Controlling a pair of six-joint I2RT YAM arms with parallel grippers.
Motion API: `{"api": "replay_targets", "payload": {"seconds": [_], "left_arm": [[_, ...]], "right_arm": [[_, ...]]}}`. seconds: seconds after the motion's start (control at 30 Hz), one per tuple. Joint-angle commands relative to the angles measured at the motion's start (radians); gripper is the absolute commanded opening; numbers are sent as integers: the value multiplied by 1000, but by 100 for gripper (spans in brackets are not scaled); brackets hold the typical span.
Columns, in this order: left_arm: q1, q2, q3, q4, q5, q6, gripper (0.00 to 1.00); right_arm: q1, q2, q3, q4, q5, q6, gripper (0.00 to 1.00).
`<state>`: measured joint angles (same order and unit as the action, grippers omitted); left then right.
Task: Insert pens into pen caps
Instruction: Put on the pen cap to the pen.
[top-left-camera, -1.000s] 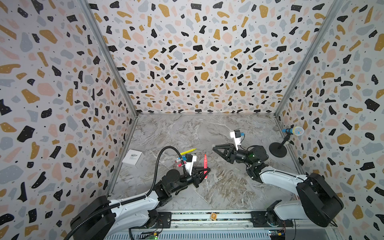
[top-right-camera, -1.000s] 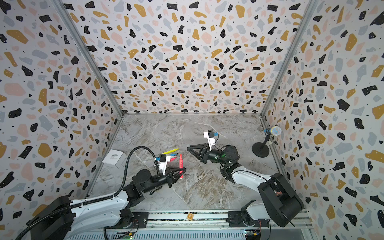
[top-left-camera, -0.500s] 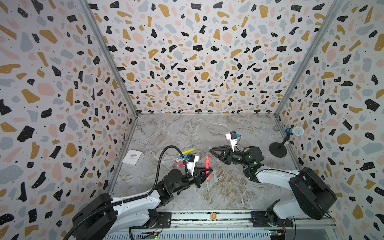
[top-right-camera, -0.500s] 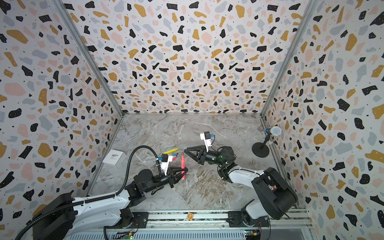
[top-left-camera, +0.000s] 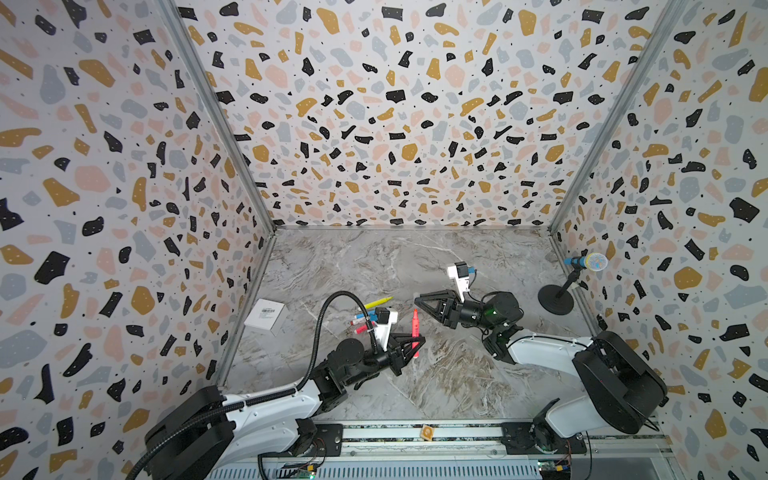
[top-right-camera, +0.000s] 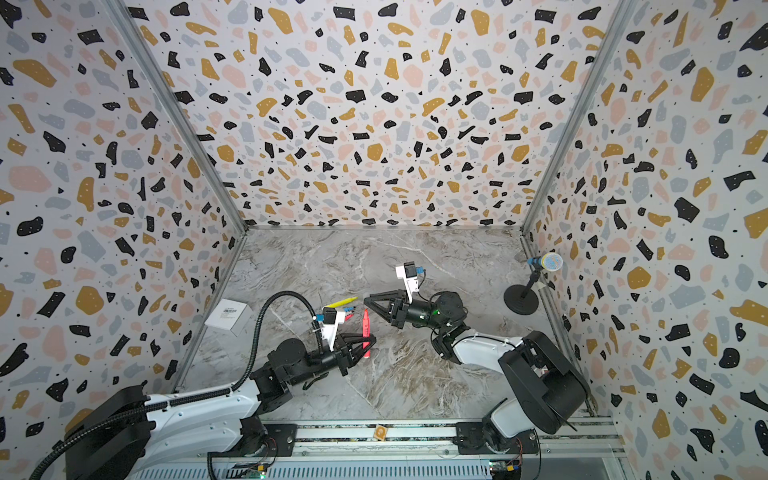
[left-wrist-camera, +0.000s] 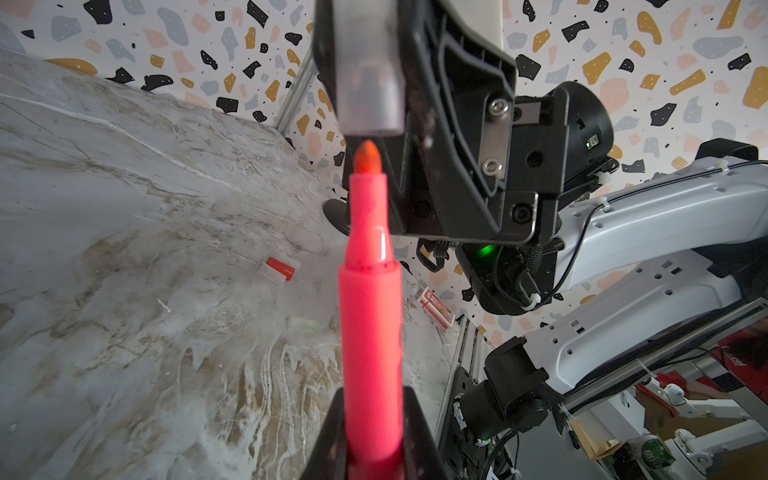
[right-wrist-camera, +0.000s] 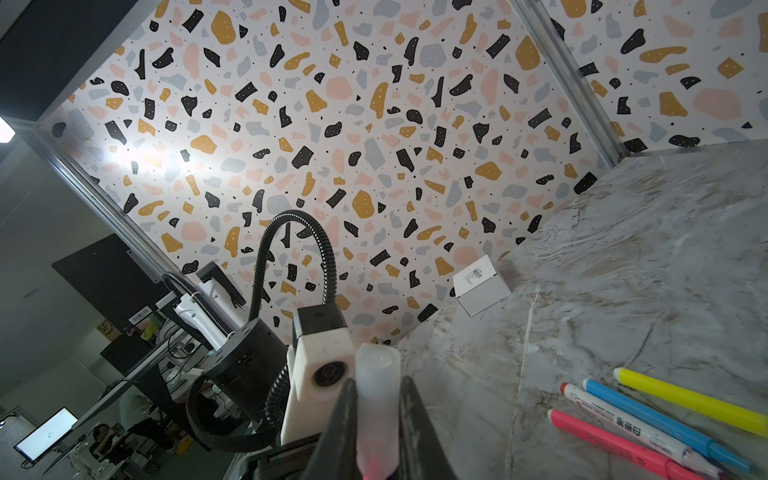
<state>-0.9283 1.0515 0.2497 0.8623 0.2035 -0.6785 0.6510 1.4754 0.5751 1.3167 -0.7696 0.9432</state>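
Uncapped bright pink pen (left-wrist-camera: 370, 332), orange-red felt tip bare; the left hand (top-left-camera: 412, 344) is clamped on its lower barrel. The right hand (top-left-camera: 418, 297) pinches a cloudy clear pen cap (right-wrist-camera: 376, 399), open mouth facing the pen. Both are held off the table (top-left-camera: 436, 386), about mid-way between the side walls. Bare marble lies behind them. A white box (top-left-camera: 266, 313) sits at the left wall and a microphone stand (top-left-camera: 557, 301) at the right wall, both well apart from the hands. The pen's long axis lines up with the cap's. Its tip is aimed at the mouth and is just short of it; touching or not, cannot tell. Side by side on the table just beyond the left hand lie a yellow pen (right-wrist-camera: 690, 399), blue pen (right-wrist-camera: 665, 422), white pen (right-wrist-camera: 623, 423) and second pink pen (right-wrist-camera: 615, 444). A red-orange cap (left-wrist-camera: 280, 268) lies alone on the marble.
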Motion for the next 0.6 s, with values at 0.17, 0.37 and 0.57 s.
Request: {"api": "replay_targets", "payload": {"seconds": [0.17, 0.37, 0.57], "left_arm": [[-8, -8, 29, 57, -14, 0, 0], [-8, -30, 33, 33, -41, 5, 0], [-8, -33, 35, 36, -53, 1, 0]], "right_arm": [[18, 1, 36, 29, 0, 0, 4], [25, -11, 18, 18, 4, -13, 4], [35, -32, -7, -17, 15, -38, 4]]}}
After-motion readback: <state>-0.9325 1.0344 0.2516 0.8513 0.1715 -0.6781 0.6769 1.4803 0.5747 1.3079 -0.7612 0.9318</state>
